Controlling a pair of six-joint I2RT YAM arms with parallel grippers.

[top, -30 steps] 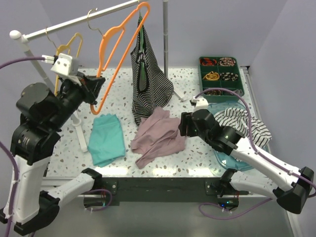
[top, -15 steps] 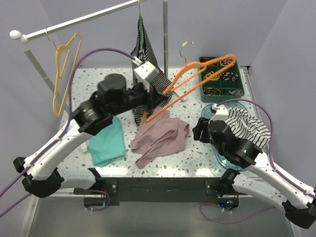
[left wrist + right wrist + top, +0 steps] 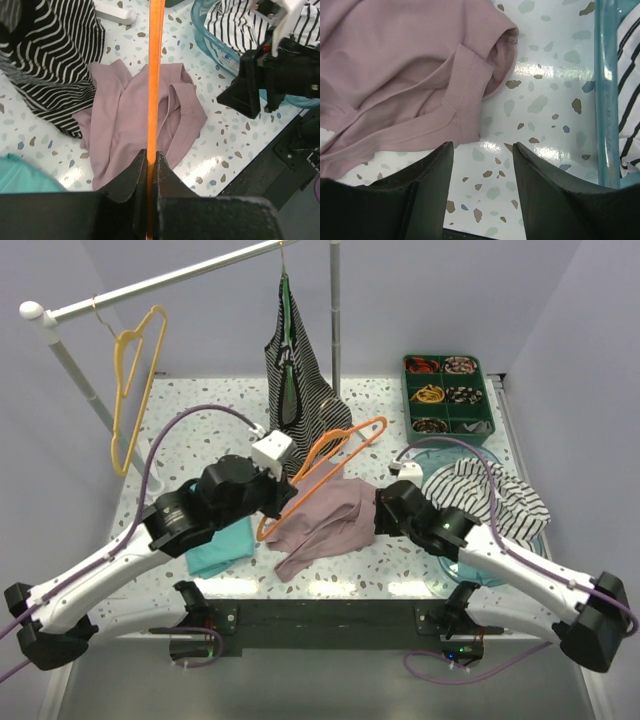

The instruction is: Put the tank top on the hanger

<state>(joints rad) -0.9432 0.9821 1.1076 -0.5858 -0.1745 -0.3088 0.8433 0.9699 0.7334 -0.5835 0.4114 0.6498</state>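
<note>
Orange hanger (image 3: pixel 154 75) clamped in left fingers (image 3: pixel 131 181), wrist-close; right fingers (image 3: pixel 420 200) parted beside tank top (image 3: pixel 395 75).

Pale lilac walls (image 3: pixel 450 290) close in a speckled terrazzo bench (image 3: pixel 190 420); a white rail (image 3: pixel 170 276) crosses above its far side. Light is even.

Three clothes hangers are counted: one thin orange plastic hanger (image 3: pixel 330 455), one yellow hanger (image 3: pixel 130 370) and one green hanger (image 3: pixel 284 295). Four cloth pieces are seen — one dusty mauve-pink tank top (image 3: pixel 325 525), one folded teal cloth (image 3: pixel 225 545), one hung black-and-white striped top (image 3: pixel 300 410) and one striped cloth (image 3: pixel 490 495) in the single pale blue basket (image 3: pixel 450 575). One green six-compartment tray (image 3: pixel 490 400) is counted.
</note>
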